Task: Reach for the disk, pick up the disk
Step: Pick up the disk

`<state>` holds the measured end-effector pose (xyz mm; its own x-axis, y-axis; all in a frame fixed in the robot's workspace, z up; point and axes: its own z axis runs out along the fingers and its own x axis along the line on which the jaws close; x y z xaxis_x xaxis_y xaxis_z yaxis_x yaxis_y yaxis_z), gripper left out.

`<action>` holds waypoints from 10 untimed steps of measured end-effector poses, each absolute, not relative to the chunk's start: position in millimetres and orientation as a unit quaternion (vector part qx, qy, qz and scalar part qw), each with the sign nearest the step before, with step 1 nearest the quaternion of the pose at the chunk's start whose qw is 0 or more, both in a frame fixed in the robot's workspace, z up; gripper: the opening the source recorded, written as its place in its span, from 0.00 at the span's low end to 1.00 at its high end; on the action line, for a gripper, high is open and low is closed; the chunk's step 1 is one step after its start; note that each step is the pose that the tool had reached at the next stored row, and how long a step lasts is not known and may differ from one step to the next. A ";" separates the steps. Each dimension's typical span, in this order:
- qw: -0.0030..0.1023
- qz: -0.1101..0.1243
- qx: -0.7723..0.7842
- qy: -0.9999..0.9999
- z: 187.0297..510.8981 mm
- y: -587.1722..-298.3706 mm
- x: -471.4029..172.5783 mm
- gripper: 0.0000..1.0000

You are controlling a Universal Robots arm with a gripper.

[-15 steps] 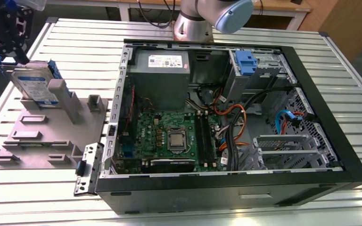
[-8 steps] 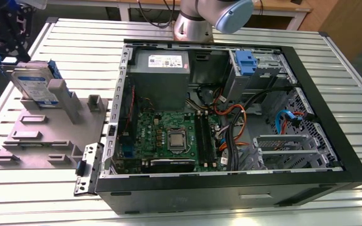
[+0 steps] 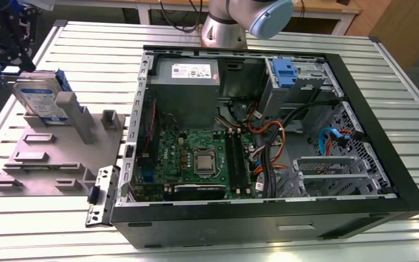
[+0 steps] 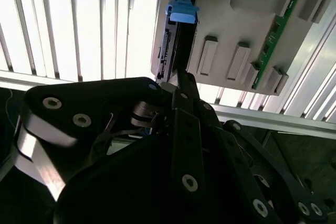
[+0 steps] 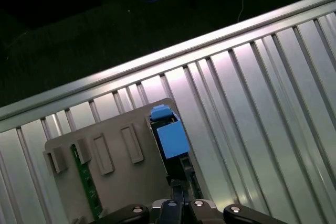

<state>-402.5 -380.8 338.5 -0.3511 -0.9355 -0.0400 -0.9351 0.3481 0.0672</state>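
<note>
Item: disk, silver-grey hard drive with blue rails. Stands upright on edge in a slot of a grey holder at the exterior view's left, beside the open computer case, on a slatted metal table.

Gripper: black, directly above the disk and aligned with its top edge; it is closed; whether it grips the disk cannot be told.

Also in the holder: a green circuit board, well apart from the disk.

Ribbed metal table, wooden furniture, dark floor.
</note>
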 end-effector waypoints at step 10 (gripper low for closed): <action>0.006 -0.039 0.642 -0.766 336.2 -380.8 -402.5 0.11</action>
